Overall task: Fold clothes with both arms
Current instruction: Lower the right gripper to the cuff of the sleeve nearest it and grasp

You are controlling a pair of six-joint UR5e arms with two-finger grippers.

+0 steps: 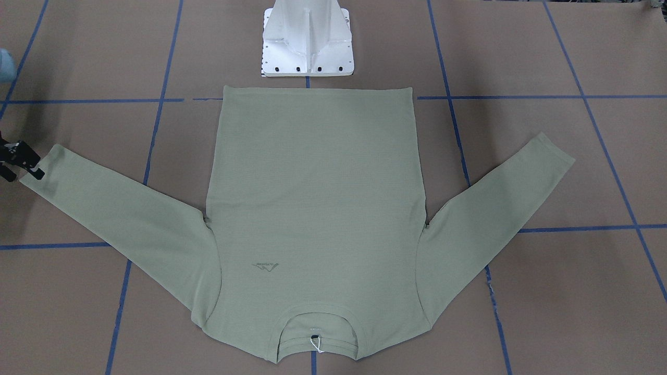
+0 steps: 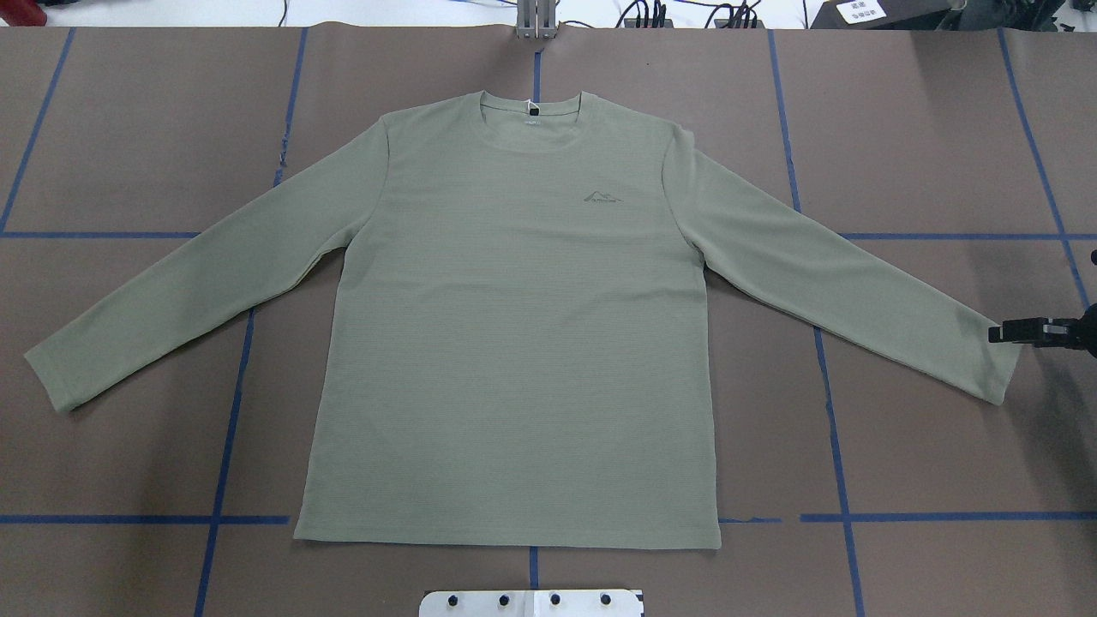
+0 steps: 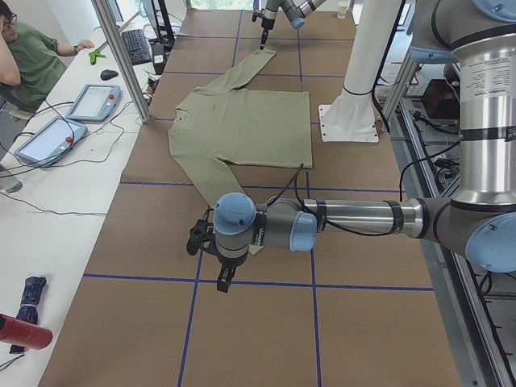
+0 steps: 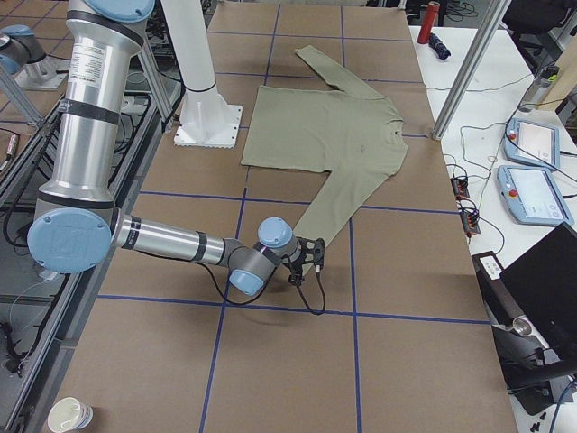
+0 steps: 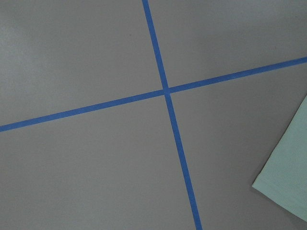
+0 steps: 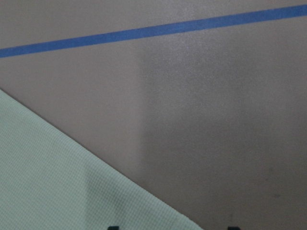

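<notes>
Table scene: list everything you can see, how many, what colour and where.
shirt: one, sage green, flat mid-table, sleeves spread.
table: one, brown, blue tape grid.
pedestal: one, white, beyond the shirt's hem.
pendants: two, grey, on the white side bench.
keyboard: one, black, same bench.
red bottle: one, at the bench's near end.
paper cup: one, whitish, off the table's corner on the robot's side.
person: one, green top, seated at the bench.
right gripper: one, black, jaws open at the cuff on the robot's right.
left gripper: one, black, near the other cuff; jaws unclear.
</notes>
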